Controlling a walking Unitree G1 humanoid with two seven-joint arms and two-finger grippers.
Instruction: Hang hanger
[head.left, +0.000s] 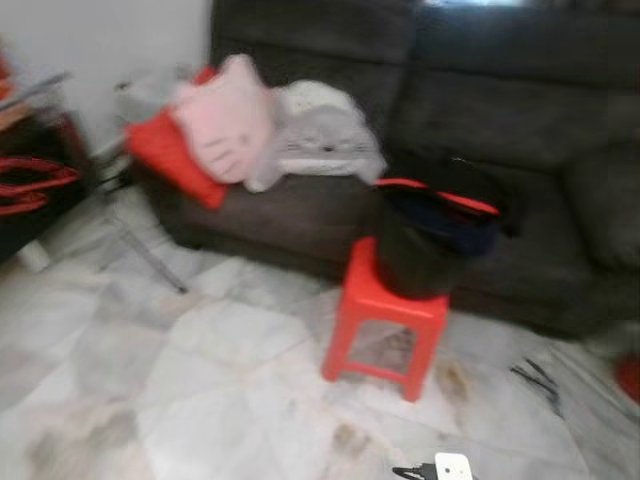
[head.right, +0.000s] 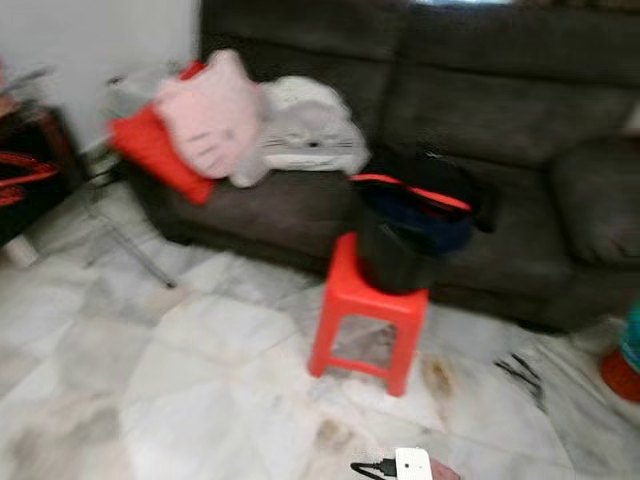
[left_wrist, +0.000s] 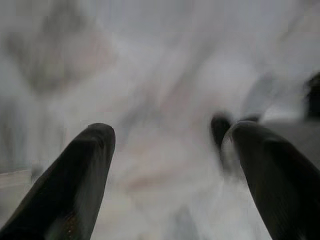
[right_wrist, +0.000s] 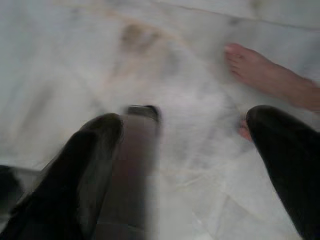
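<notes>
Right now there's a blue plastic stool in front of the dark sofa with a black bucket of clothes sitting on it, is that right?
Not quite: the plastic stool is red, not blue, as the left eye view shows. It does stand in front of the dark sofa, with the black bucket of clothes on it.

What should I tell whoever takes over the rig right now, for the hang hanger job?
Left pincer: open, holding nothing, over pale floor.
Right pincer: open, holding nothing, above the marble floor; a person's bare foot is close by.
Scene: red stool before the dark sofa, with a dark bucket of clothes on it. Cushions are piled on the sofa.
Hanger: I cannot make one out for sure; the views are blurred.
Done: nothing, judging by the free pincers.
Left: find the hanger, grasp it, hang it.
</notes>
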